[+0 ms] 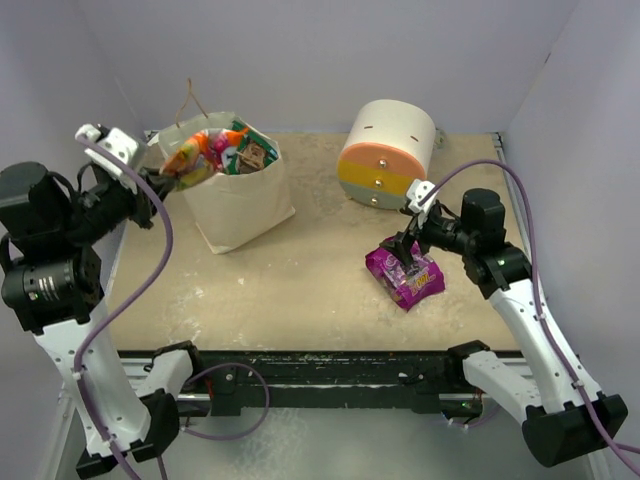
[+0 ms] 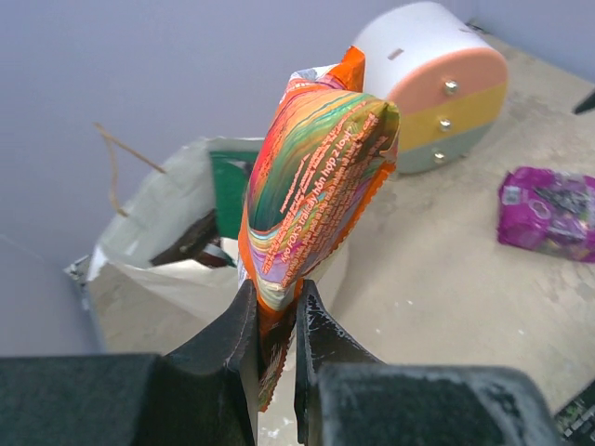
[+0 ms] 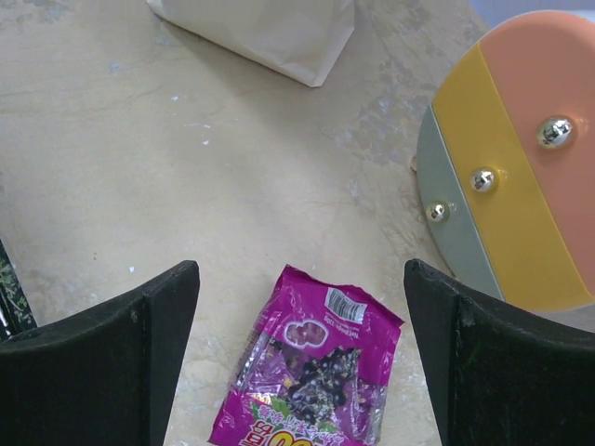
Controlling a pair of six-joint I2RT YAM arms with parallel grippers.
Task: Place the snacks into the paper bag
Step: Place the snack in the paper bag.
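the right gripper (image 1: 408, 252) hung over the purple packet (image 1: 405, 277), which lay flat on the table (image 1: 290, 295) just in front of the round drawer unit (image 1: 385, 150). its jaws stood wide apart. in the right wrist view the packet (image 3: 311, 372) sat between the two fingers (image 3: 121, 353) and below them, its top edge near the middle of the gap and slightly toward the right finger. neither finger touched it. the packet lay well apart from the paper bag (image 1: 245, 205), which stood upright at the far left of the table.

the left gripper (image 1: 165, 183) was closed on the bottom edge of an orange packet (image 2: 311, 195) with rainbow stripes, holding it out sideways. in the top view that packet (image 1: 190, 155) was at the bag's left rim, over its open mouth. other snacks (image 1: 240, 148) showed inside the bag, among them a green-white one and a brown one. whether the held packet touched them could not be told.
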